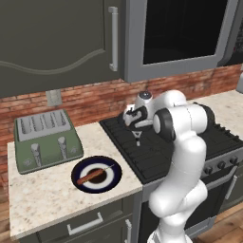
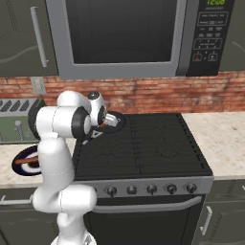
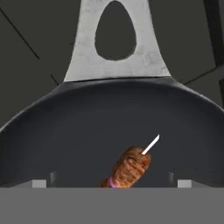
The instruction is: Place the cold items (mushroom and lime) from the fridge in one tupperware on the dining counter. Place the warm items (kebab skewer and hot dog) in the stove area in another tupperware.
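Hand [image 3: 112, 186]: spread wide, nothing pinched, poised over the pan [image 3: 65, 131] for a grasp.
Skewer [image 3: 129, 168]: lying in the pan, just ahead of the fingertips.
Hot dog [image 1: 95, 174]: on a plate [image 1: 78, 179], well apart, left for later.

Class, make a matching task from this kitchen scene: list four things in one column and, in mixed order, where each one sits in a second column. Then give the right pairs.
Things:
1. kebab skewer
2. hot dog
3. toaster
4. pan

Places:
A. on the blue plate on the counter
B. on the stove, at its back left
C. inside the pan
D. at the back of the counter, against the brick wall

Pairs: 1-C, 2-A, 3-D, 4-B
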{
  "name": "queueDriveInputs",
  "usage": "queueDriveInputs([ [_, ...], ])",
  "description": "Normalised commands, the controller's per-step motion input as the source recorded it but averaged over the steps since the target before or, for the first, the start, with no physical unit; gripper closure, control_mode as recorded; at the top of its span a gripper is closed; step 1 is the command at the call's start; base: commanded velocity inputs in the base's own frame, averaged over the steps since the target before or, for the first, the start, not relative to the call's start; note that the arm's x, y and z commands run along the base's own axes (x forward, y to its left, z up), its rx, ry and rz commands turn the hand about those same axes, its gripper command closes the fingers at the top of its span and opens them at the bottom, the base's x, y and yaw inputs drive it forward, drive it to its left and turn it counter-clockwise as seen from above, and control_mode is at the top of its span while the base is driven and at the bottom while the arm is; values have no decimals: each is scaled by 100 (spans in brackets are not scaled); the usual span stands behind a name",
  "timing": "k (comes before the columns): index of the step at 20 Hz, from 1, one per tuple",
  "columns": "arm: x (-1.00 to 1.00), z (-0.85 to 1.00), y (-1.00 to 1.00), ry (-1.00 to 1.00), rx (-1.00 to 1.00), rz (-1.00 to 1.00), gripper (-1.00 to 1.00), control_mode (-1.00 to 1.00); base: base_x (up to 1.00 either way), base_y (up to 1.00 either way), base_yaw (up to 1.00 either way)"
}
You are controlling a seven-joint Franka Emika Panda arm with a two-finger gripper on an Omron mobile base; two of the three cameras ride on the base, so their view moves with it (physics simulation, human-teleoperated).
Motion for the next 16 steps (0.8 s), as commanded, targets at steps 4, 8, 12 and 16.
queueDriveInputs([
  [4,64,-40,0,9,0,-5,-100,-100,0,0,0],
  [8,59,-43,0,7,0,-6,-100,-100,0,0,0],
  [12,29,-47,0,2,0,-10,100,-100,0,0,0],
  [16,-4,-52,-2,0,0,-18,100,-100,0,0,0],
])
